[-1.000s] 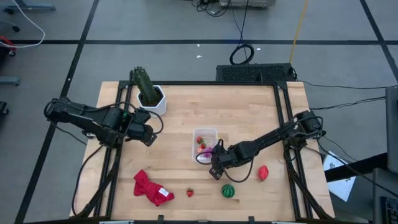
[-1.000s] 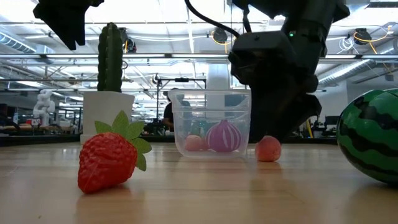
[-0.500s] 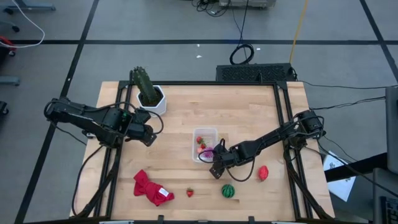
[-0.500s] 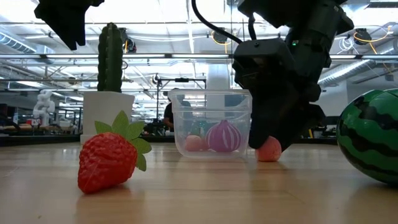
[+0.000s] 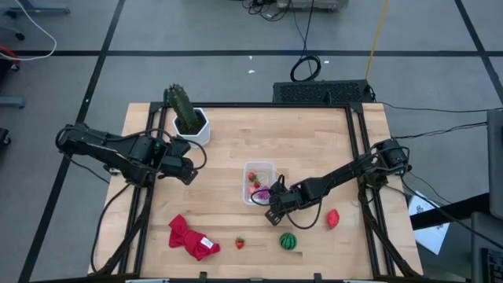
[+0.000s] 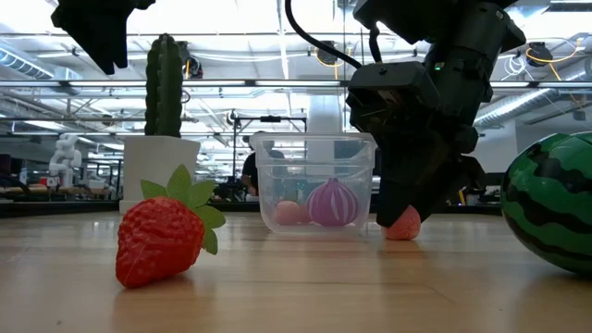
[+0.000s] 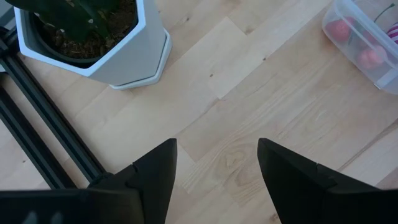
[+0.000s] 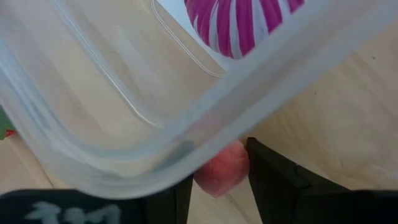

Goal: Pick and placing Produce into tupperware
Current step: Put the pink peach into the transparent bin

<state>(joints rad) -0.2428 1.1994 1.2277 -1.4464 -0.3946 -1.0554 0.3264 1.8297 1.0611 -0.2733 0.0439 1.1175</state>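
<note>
The tupperware (image 5: 259, 182) is a clear tub standing on the wooden table, with a purple striped ball (image 6: 331, 202) and small red pieces in it. Close beside its near right corner a small pink-red piece (image 6: 403, 224) of produce lies on the table, and my right gripper (image 5: 275, 207) is shut on it. A strawberry (image 5: 240, 244), a watermelon ball (image 5: 289, 240) and a red piece (image 5: 332, 218) lie loose near the front edge. My left gripper (image 5: 185, 171) hangs open above bare wood at the left, (image 7: 217, 162) near the cactus pot. My right gripper pinches the small pink-red piece (image 8: 222, 173) by its two sides between its two fingers (image 8: 273, 180). The fingers slant down from the table's right side. The piece rests on the table (image 6: 404, 235) against the tub's wall; the tub's rim partly covers it in the wrist view.
A green cactus in a white hexagonal pot (image 5: 191, 123) stands at the far left. A crumpled red cloth (image 5: 191, 238) lies at the near left. Black frame rails (image 5: 360, 141) run along the table's sides. Bare wood lies between the pot and the tub.
My right gripper has sunk a little onto the small pink-red piece beside the tub and has shut on it. The piece stays on the table.
</note>
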